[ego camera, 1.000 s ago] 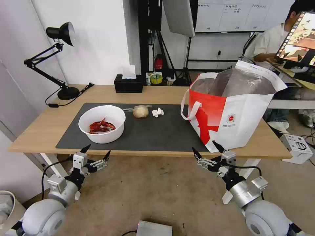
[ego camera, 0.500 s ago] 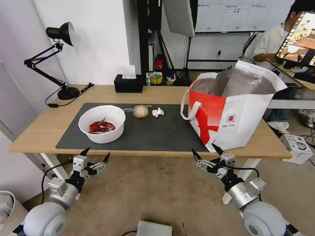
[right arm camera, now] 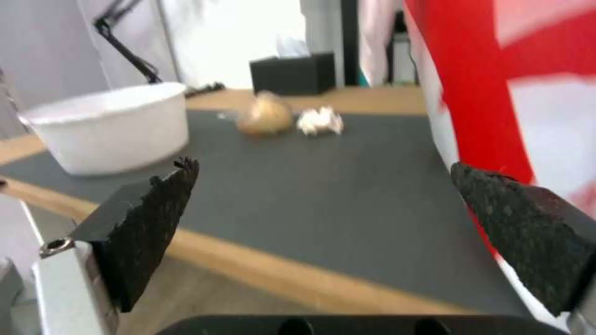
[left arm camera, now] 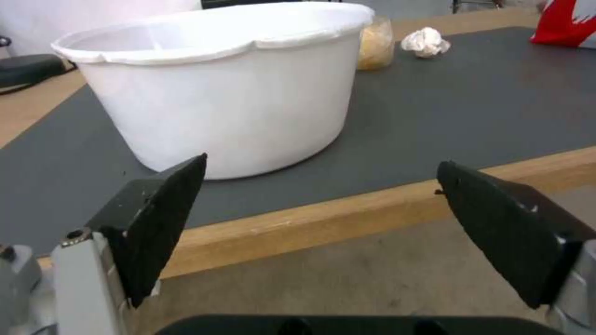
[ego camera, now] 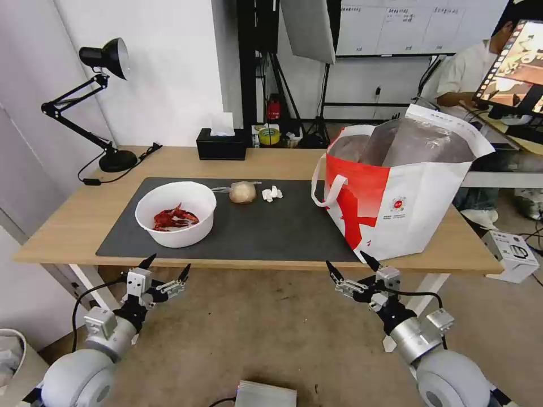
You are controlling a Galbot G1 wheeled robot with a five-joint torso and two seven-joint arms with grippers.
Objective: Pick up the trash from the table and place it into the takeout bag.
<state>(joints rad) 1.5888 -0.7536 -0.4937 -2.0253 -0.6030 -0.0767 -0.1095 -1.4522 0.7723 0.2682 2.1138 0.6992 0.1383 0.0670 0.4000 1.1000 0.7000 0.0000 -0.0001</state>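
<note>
Left tool, right tool — spread wide, empty

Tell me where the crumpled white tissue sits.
In the head view, the crumpled white tissue lies on the dark mat, just right of the bagged beige lump and left of the takeout bag.

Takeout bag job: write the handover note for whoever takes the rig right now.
Left hand: open, empty, just off the table edge, in front of the white bowl of crayfish shells.
Right hand: open, empty, just off the edge by the takeout bag.
On the mat: bowl, clear bag with beige lump, crumpled tissue.
Done: no trash on the table is bagged yet; the bag's inside can't be checked.
Left: all three into the bag.
</note>
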